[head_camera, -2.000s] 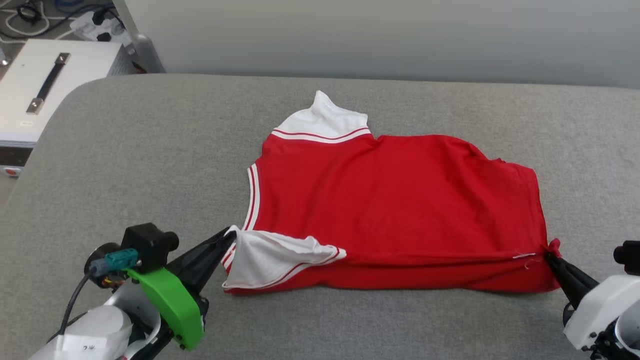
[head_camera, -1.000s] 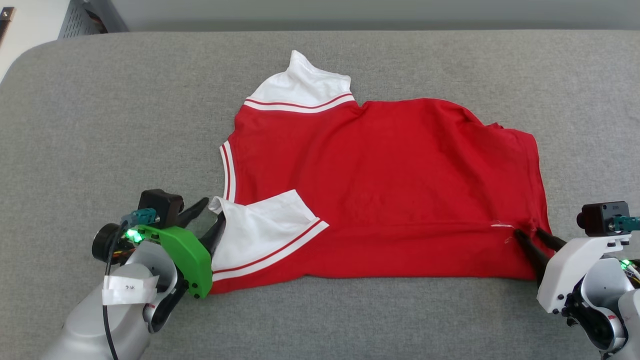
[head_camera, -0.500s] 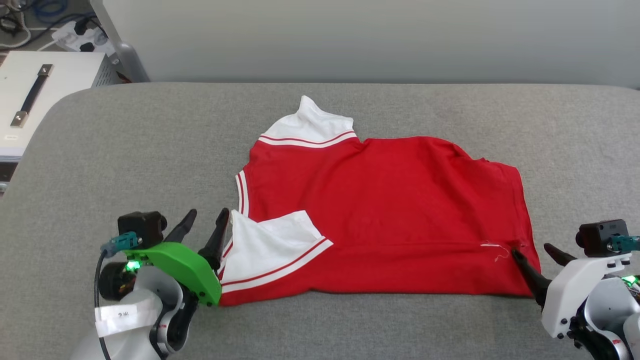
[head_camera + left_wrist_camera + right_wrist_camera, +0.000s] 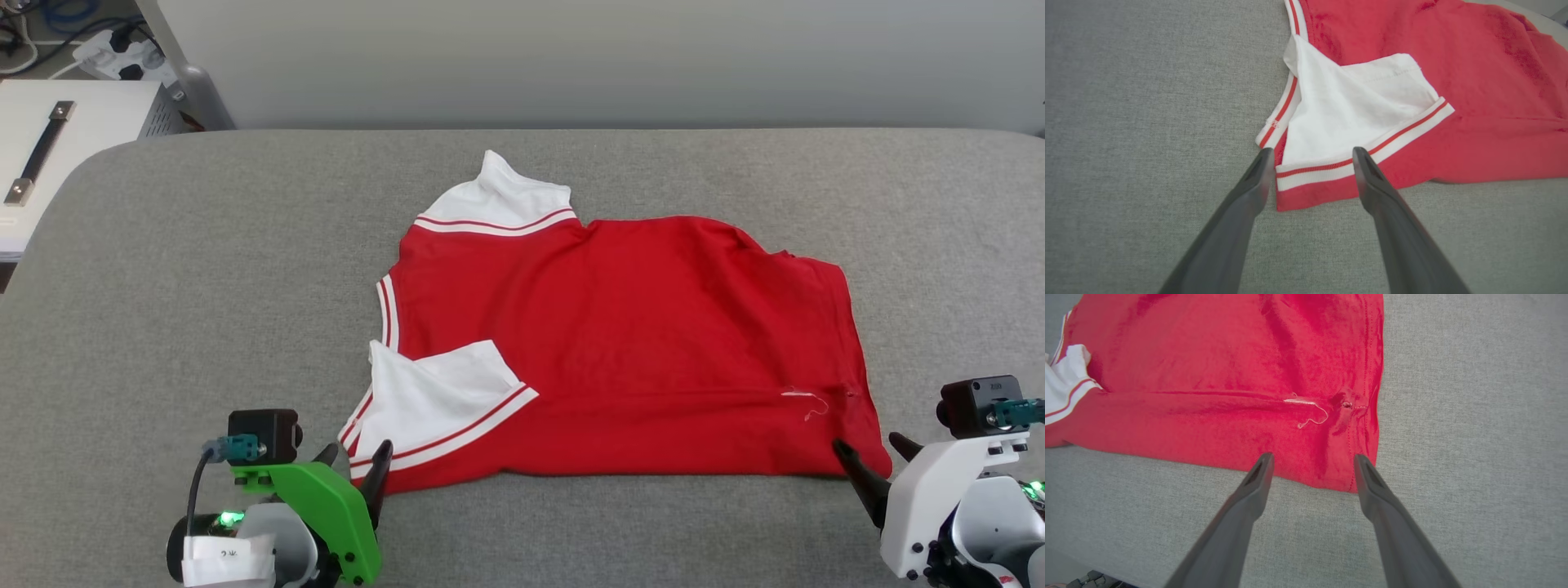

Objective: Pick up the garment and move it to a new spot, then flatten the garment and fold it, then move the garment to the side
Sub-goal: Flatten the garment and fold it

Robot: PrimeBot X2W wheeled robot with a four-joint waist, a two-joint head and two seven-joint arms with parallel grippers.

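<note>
left gripper (image 4: 356,451) and right gripper (image 4: 865,443) have pulled back off garment (image 4: 653,327), jaws apart, empty. Risk: released near fold may spring open.

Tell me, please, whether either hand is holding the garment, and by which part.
Nothing is held: the left hand and right hand are both open, at the garment's near corners.

Brightness: you have bright, even light across the shirt (image 4: 637,327) and the grey pad (image 4: 204,269) around it.
Shadows: only a thin, soft one under the shirt's near edge.
Glare: mild sheen on the red cloth in your right wrist view; the white sleeve (image 4: 1355,110) is nearly washed out.
Sharpness: your head view is crisp.
Edges: both wrist views bow outward away from the shirt.
</note>
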